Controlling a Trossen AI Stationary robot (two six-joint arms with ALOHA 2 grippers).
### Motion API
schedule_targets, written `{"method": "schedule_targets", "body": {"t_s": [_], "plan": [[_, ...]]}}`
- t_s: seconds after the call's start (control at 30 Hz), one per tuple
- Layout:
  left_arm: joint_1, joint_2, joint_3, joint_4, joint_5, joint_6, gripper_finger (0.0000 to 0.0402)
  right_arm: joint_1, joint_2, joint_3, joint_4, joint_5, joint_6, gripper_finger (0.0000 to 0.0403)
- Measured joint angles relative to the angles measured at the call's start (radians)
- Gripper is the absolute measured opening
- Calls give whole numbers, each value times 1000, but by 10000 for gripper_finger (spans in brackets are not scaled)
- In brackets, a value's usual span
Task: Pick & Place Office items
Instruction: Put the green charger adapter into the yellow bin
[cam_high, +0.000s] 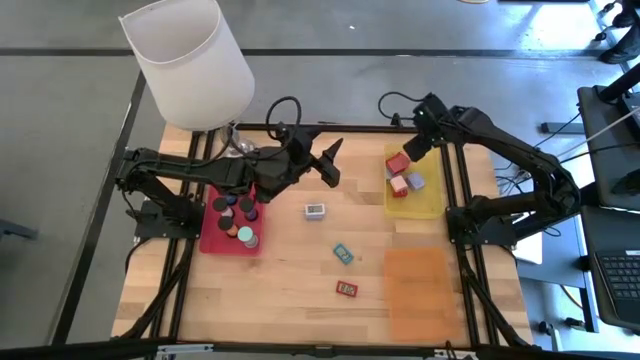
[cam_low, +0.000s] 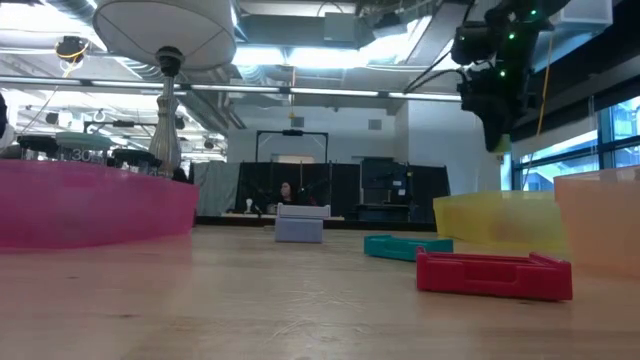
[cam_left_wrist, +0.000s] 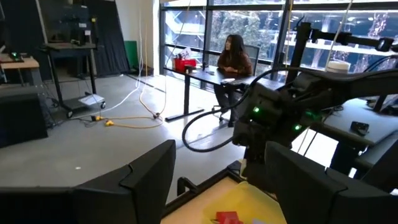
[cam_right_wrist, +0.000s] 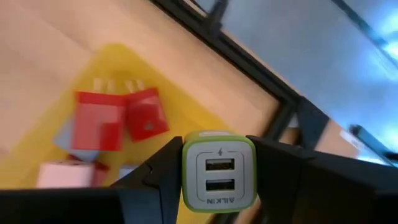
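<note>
Grey floor (cam_left_wrist: 81, 140), tall windows (cam_left_wrist: 249, 28), a person seated at a desk (cam_left_wrist: 205, 73).

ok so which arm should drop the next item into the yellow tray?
Right. The right gripper already holds a green-rimmed charger above the yellow tray. The left gripper is open and empty over the table's middle.

We take the lamp (cam_high: 190, 62) as our landmark: its white shade stands at the wooden table's (cam_high: 300, 300) far left corner, hiding most of its silver base (cam_low: 166, 120). Just in front of the lamp we see a red mat (cam_high: 212, 238). Well to the lamp's right, along the same far edge, lies a yellow mat (cam_high: 428, 200), and nearer than that an orange mat (cam_high: 418, 290). Far beyond the lamp's table, in the room, a person (cam_left_wrist: 233, 59) sits at a desk (cam_left_wrist: 205, 73) by the windows.
</note>
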Motion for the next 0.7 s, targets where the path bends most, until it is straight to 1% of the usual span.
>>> {"method": "schedule_targets", "body": {"t_s": [0.07, 0.33, 0.43, 0.53, 0.7], "plan": [[0, 0, 0, -1, 0, -14, 245, 0, 12, 0, -5, 16, 1, 156], [-10, 0, -1, -1, 0, -24, 246, 1, 89, -9, -20, 18, 26, 156], [-9, 0, -1, -1, 1, -18, 246, 1, 107, -50, -21, 18, 55, 156], [-9, 0, -1, -1, -4, 29, 246, 1, 112, -108, -23, 17, 58, 156], [-8, 1, -1, -1, -65, 50, 246, 0, 111, -173, 1, 17, 124, 156]]}}
